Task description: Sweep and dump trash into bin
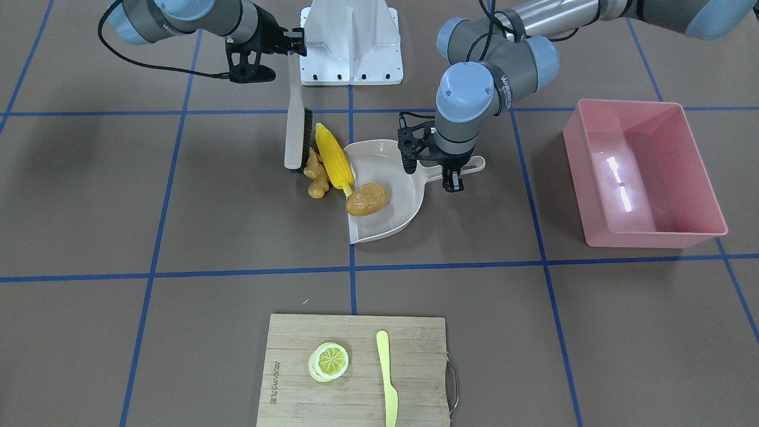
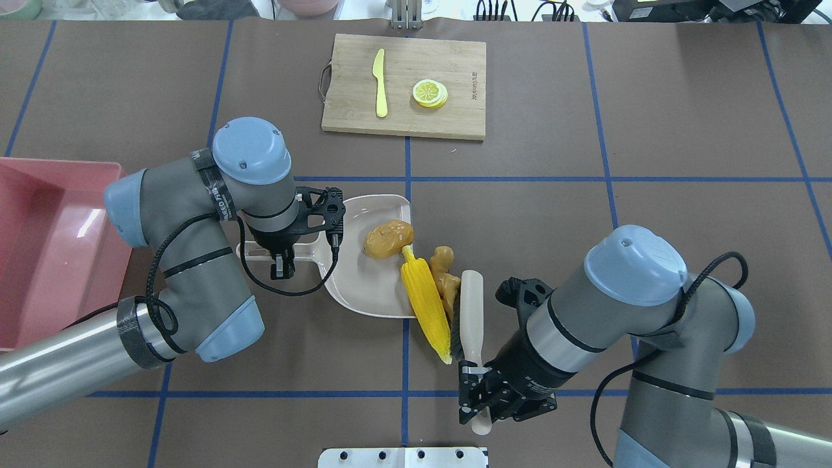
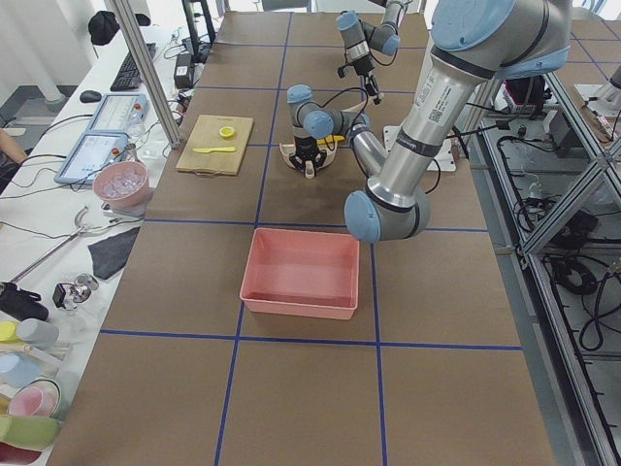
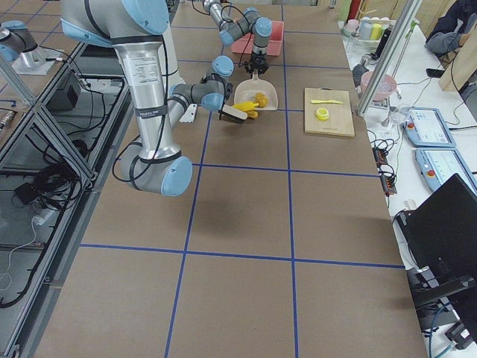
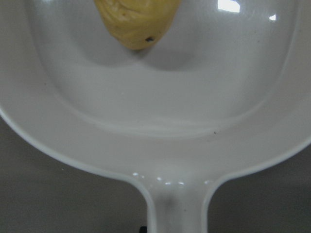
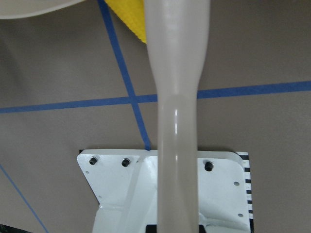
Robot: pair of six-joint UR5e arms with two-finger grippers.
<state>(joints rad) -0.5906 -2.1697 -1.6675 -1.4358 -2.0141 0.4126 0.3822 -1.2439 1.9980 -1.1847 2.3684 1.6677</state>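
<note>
At the table's middle, the beige dustpan (image 2: 364,286) is being gripped by its handle in the left gripper (image 2: 279,263), whose fingers are closed on it. Within the pan, the potato (image 2: 388,238) is lying. Nearer the robot, the long brush (image 2: 470,305) is being clamped at its handle's end by the closed right gripper (image 2: 476,398). Its dark bristles are being held against the ginger root (image 2: 444,268). The corn cob (image 2: 426,302) is lying just beside the ginger root, one end at the pan's open lip and touching the potato. Well apart, on the robot's left, the pink bin (image 2: 65,221) is standing upright. On the far wooden cutting board (image 2: 448,65), a lemon slice (image 2: 429,93) and a pale yellow knife (image 2: 380,84) are lying apart.
</note>
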